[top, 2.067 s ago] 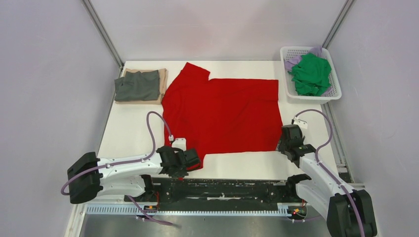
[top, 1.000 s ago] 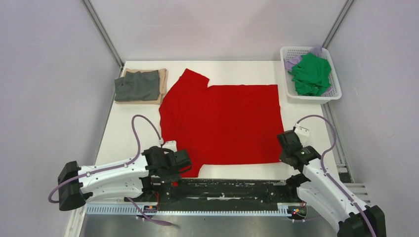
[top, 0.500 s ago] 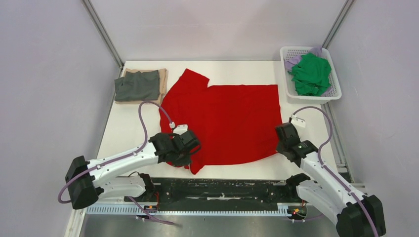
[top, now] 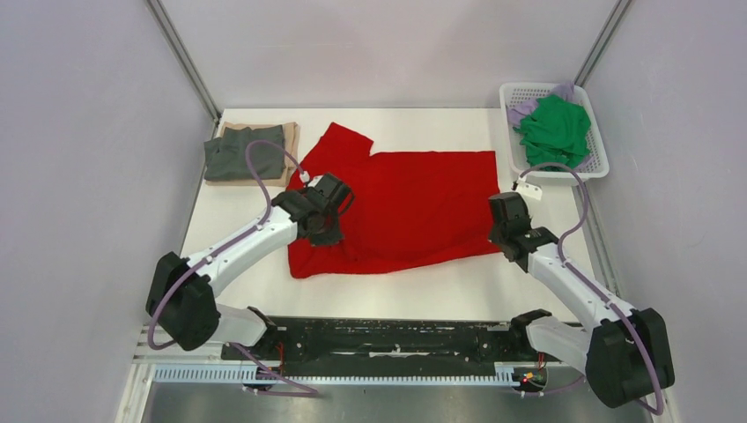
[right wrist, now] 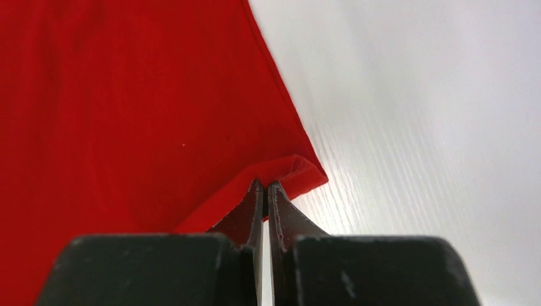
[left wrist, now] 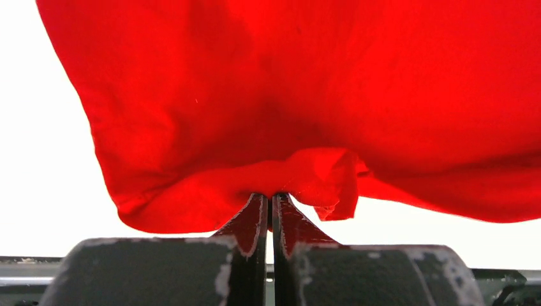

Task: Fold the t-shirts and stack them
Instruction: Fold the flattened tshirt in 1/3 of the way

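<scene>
The bright red t-shirt [top: 414, 198] lies in the middle of the table with its near edge lifted and folded toward the back. My left gripper [top: 333, 204] is shut on the shirt's near-left part, seen in the left wrist view [left wrist: 271, 194] with red cloth [left wrist: 306, 95] bunched above the tips. My right gripper [top: 502, 216] is shut on the shirt's near-right corner, pinched in the right wrist view [right wrist: 265, 185] against the red cloth [right wrist: 127, 108]. A folded dark grey t-shirt [top: 242, 154] lies on a folded tan t-shirt [top: 289, 141] at the back left.
A white lattice basket [top: 596, 150] at the back right corner holds a green t-shirt [top: 553, 132] and a pale lilac t-shirt [top: 521, 107]. Metal posts and grey walls enclose the table. The arm bases and a black rail run along the near edge.
Both grippers have carried the red shirt's near edge away from the front edge toward the back. The left one moved farthest, up and over the shirt's left part.
</scene>
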### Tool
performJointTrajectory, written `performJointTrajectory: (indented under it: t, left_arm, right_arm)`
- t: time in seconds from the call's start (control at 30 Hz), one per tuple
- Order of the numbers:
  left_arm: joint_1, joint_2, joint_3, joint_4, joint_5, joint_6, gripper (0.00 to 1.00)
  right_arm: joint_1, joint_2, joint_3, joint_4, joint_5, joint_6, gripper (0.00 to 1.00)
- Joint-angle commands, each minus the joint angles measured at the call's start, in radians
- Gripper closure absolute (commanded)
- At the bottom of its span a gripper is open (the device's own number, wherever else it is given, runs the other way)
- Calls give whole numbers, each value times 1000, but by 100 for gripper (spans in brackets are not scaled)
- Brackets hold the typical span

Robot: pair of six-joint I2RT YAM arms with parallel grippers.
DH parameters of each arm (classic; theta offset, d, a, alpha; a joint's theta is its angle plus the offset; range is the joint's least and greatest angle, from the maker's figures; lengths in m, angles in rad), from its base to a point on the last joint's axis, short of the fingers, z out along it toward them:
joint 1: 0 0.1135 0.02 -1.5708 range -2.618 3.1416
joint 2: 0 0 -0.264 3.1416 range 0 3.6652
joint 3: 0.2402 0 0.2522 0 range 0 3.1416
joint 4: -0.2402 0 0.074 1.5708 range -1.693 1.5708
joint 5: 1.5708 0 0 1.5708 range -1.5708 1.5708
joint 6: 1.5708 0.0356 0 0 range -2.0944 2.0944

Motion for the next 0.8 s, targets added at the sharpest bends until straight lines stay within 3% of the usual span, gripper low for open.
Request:
performJointTrajectory:
  t: [0.0,0.4,0.77]
  left_arm:
    - [55,46,86,48,-48,117,98]
    - [120,139,165,176,-124,268,94]
    - [154,253,240,289,-112,576,93]
  right_arm:
    - [-42,45,58,112,15,-44,100]
    - [-89,162,114,157,-9,-91,100]
    - [-100,205,129,202,-28,-107,100]
